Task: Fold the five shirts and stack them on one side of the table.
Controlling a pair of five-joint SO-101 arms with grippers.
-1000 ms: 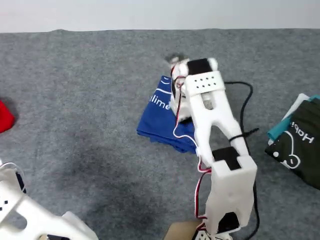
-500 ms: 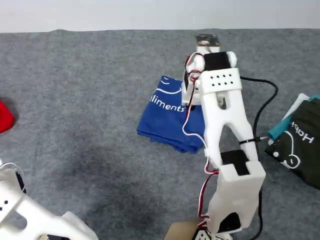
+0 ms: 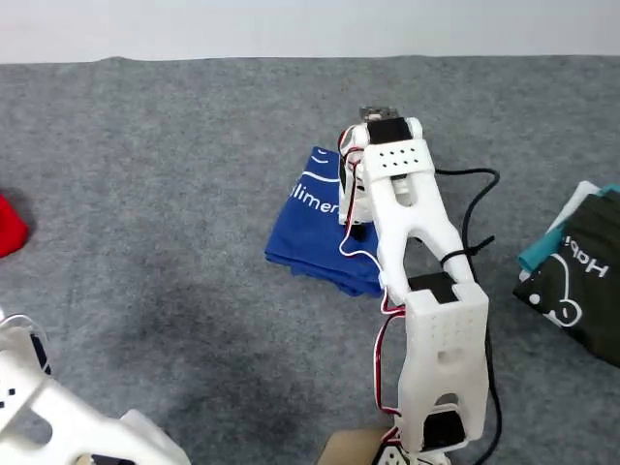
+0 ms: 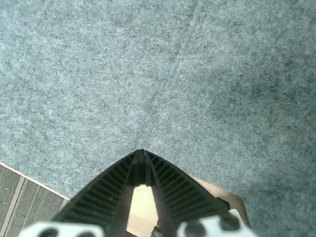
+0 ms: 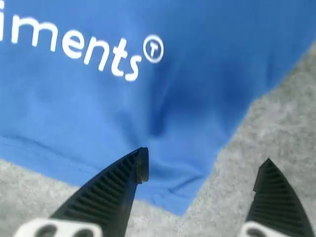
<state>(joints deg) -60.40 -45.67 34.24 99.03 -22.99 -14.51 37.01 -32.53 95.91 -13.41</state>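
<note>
A folded blue shirt (image 3: 312, 231) with white lettering lies on the grey felt table (image 3: 165, 165) near the middle. My right arm (image 3: 397, 170) leans over the shirt's right part. In the right wrist view the right gripper (image 5: 205, 170) is open just above the blue shirt (image 5: 148, 74). One fingertip (image 5: 140, 160) hangs over the cloth near its corner, the other (image 5: 269, 173) over bare felt. My left gripper (image 4: 143, 154) is shut with nothing in it, over the felt by the table's near edge. The left arm (image 3: 39, 407) sits at the front left corner.
A stack of folded shirts (image 3: 581, 276), dark one on top of teal and white, lies at the right edge. A red shirt (image 3: 8, 225) pokes in at the left edge. A black cable (image 3: 480, 194) loops beside the right arm.
The right arm's wrist swung right and toward the back, then came back left over the blue shirt. The shirt and the left arm stayed put.
</note>
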